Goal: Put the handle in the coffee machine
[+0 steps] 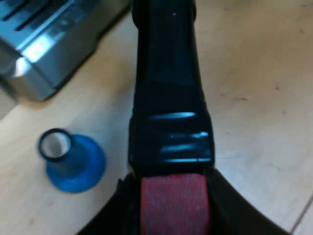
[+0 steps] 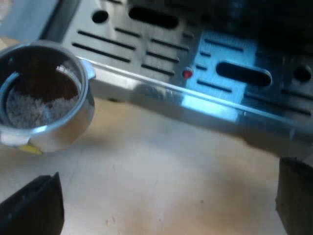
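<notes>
One arm has the job in hand: the left gripper [image 1: 173, 223] is clamped on the red end [image 1: 173, 196] of the holder [image 1: 168, 98]. Its dark handle runs straight ahead from the gripper, long axis in line with the wrist, and is cut off at its far end. Beside the handle a blue tamper [image 1: 73, 164] stands on the table [image 1: 259, 98]. Farther ahead is a corner of the espresso machine [image 1: 44, 54].

The right gripper [image 2: 164, 208] is empty, its fingers [image 2: 34, 208] wide apart. Ahead of it is the holder's metal basket [image 2: 44, 103], with grounds in it, just short of the machine's slotted tray [image 2: 195, 73]. The left arm therefore looks the one to carry the holder in.

The machine's front above the tray is dark and hard to make out. Whether the basket rests on the table or hangs over it I cannot tell.
</notes>
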